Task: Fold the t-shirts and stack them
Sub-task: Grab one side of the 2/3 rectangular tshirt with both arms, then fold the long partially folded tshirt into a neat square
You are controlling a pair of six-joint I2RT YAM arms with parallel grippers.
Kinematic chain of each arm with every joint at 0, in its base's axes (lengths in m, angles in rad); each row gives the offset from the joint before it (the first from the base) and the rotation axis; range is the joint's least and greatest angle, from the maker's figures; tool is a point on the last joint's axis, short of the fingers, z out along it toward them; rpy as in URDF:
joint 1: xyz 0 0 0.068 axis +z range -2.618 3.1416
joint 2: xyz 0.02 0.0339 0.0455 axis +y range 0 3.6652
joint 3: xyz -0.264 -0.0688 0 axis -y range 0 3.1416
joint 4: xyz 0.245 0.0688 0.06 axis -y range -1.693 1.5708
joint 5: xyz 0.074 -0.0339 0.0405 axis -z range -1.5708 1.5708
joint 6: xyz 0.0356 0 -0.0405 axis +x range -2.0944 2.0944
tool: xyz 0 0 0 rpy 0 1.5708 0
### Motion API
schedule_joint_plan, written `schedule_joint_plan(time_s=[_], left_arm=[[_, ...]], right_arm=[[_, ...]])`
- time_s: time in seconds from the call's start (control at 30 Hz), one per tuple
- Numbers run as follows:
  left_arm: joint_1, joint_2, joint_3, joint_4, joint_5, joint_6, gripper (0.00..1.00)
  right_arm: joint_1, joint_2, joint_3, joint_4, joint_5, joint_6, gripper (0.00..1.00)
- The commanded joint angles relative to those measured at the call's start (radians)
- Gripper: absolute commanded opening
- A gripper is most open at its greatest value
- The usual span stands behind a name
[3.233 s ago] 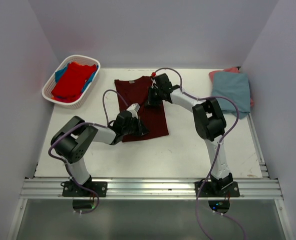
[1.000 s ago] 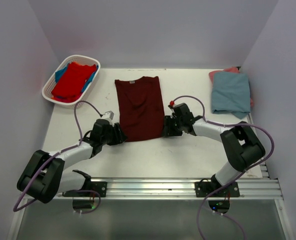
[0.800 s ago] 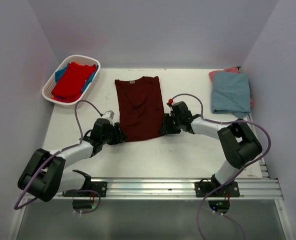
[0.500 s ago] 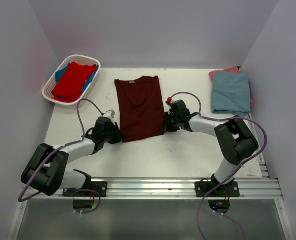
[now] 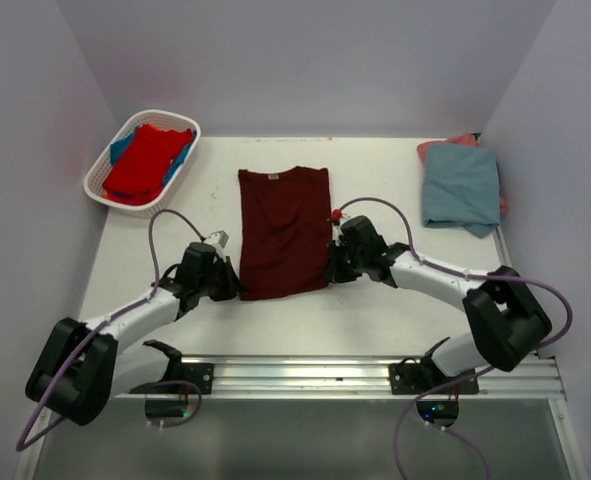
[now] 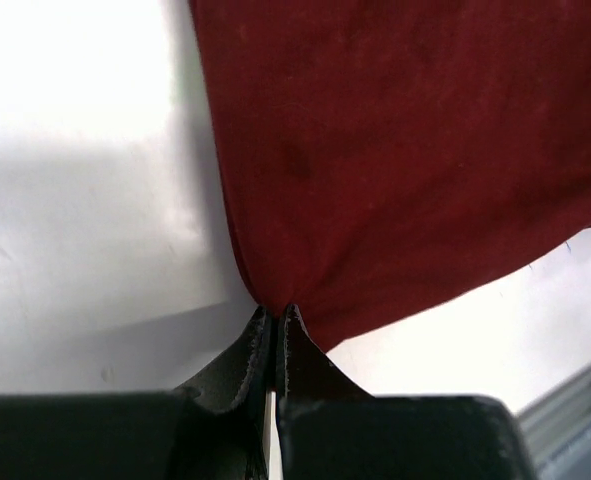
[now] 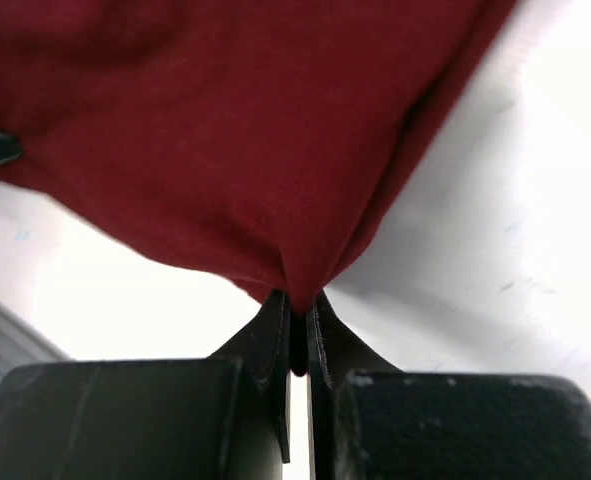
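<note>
The dark maroon t-shirt [image 5: 285, 230] lies lengthwise on the white table, sleeves folded in, collar at the far end. My left gripper [image 5: 237, 288] is shut on its near left corner; in the left wrist view the gripper [image 6: 276, 312] pinches the maroon cloth [image 6: 405, 150]. My right gripper [image 5: 329, 274] is shut on the near right corner; in the right wrist view the gripper [image 7: 298, 303] pinches the cloth [image 7: 225, 130]. The hem between the grippers is lifted slightly. A bright red shirt [image 5: 145, 160] over blue cloth lies in the basket. A folded grey-blue shirt [image 5: 462, 186] lies on a salmon pink one [image 5: 455, 141] at far right.
The white slatted basket [image 5: 175, 187] stands at the far left corner. Pale walls close the table on three sides. A metal rail [image 5: 305, 375] runs along the near edge by the arm bases.
Both grippers closed on the near corners and pulled the maroon shirt toward the near edge; it has shifted nearer and slightly right, and is stretched straighter.
</note>
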State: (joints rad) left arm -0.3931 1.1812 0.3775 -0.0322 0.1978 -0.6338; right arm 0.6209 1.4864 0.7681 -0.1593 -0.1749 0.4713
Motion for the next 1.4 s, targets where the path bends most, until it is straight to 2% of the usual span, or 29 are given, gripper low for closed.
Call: schedule_joint_plan(time_s=[0.0, 0.13, 0.23, 0.4, 0.53, 0.67, 0.83, 1.03, 1.13, 1.37], left_arm=[[-0.004, -0.135, -0.02, -0.136, 0.119, 0.022, 0.0], [-0.061, -0.375, 0.012, -0.294, 0.132, -0.018, 0.0], [-0.102, -0.48, 0.061, -0.374, 0.138, -0.076, 0.0], [-0.121, -0.538, 0.147, -0.491, 0.086, -0.093, 0.0], [-0.121, -0.523, 0.181, -0.48, -0.01, -0.075, 0.0], [-0.121, -0.439, 0.184, -0.362, -0.133, -0.041, 0.0], [-0.104, -0.215, 0.221, -0.131, -0.167, 0.011, 0.0], [-0.063, -0.028, 0.34, -0.002, -0.195, 0.069, 0.0], [-0.038, 0.027, 0.389, 0.06, -0.235, 0.085, 0.0], [-0.003, 0.245, 0.501, 0.144, -0.204, 0.089, 0.0]], right_arm=[[0.089, -0.124, -0.026, -0.072, 0.025, 0.016, 0.0], [0.166, -0.225, -0.072, -0.115, 0.002, 0.079, 0.0], [0.244, -0.316, -0.066, -0.172, 0.04, 0.128, 0.0], [0.3, -0.429, -0.018, -0.269, 0.12, 0.17, 0.0], [0.298, -0.476, 0.034, -0.313, 0.286, 0.173, 0.0], [0.296, -0.401, 0.086, -0.326, 0.579, 0.161, 0.0], [0.261, -0.252, 0.18, -0.306, 0.712, 0.13, 0.0], [0.111, -0.164, 0.217, -0.221, 0.714, 0.113, 0.0], [0.073, -0.128, 0.224, -0.174, 0.7, 0.095, 0.0], [-0.012, 0.021, 0.309, -0.108, 0.651, 0.046, 0.0]])
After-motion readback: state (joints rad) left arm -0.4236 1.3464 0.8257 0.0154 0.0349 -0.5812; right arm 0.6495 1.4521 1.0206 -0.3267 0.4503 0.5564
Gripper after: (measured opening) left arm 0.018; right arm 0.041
